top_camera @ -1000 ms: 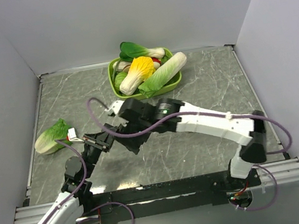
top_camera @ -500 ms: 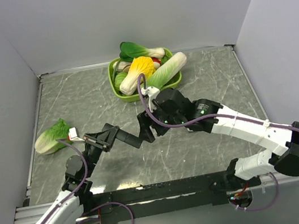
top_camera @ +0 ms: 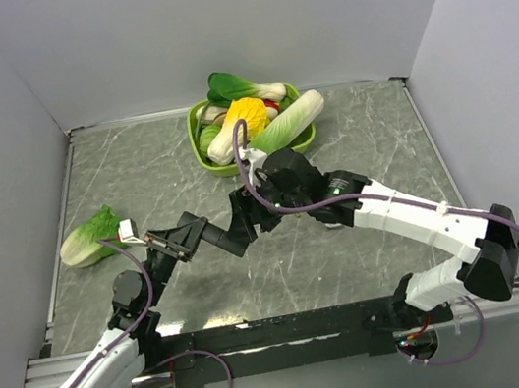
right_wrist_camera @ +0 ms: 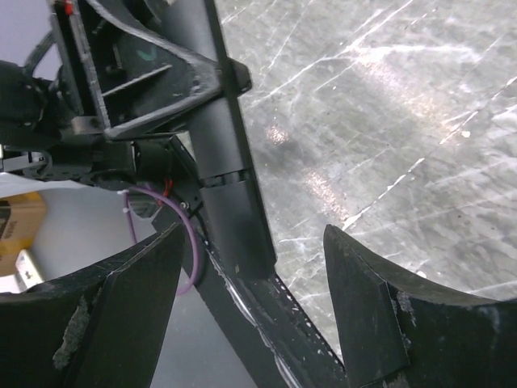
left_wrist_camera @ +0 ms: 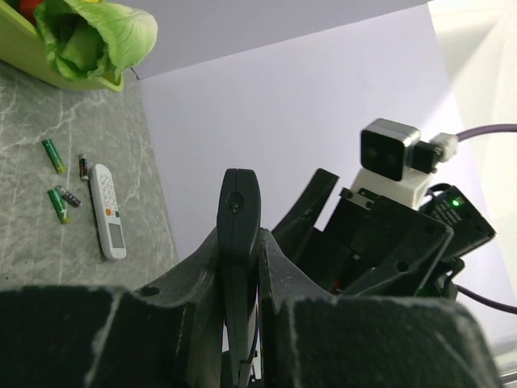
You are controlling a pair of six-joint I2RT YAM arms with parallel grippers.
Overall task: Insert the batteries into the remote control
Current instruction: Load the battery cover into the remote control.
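– Above the grey marbled counter (top_camera: 362,152), what is gripped by the left end effector (top_camera: 194,233)?

– The slim black rectangular bar remote control (top_camera: 226,241) is clamped between its two dark fingers and is held clear of the counter, near the middle front. By the left wrist camera it is seen edge-on, upright between the fingers, with its far end pointed towards the right arm.

– And how is the right end effector (right_wrist_camera: 252,233) set?

– Its jaws are spread wide. The free end of the remote control is framed between the two fingers (right_wrist_camera: 121,307), nearer the one on the left of that view, and neither finger is closed on it. A seam across the black body is shown a little way back from that end.

– Where are the small cylindrical batteries (left_wrist_camera: 54,155) with green and red wrapping found?

– They are laid loose on the counter, well apart from the raised remote control, and are shown only by the left wrist camera. Four are counted there: two green ones and two darker ones, grouped just beside a white plastic remote with buttons (left_wrist_camera: 107,212), which is laid flat.

– What else is seen?

– A lime-green plastic bowl (left_wrist_camera: 48,71) heaped with toy cabbages and greens is placed at the back of the counter, and a single green toy cabbage (top_camera: 90,237) is laid near the left wall.
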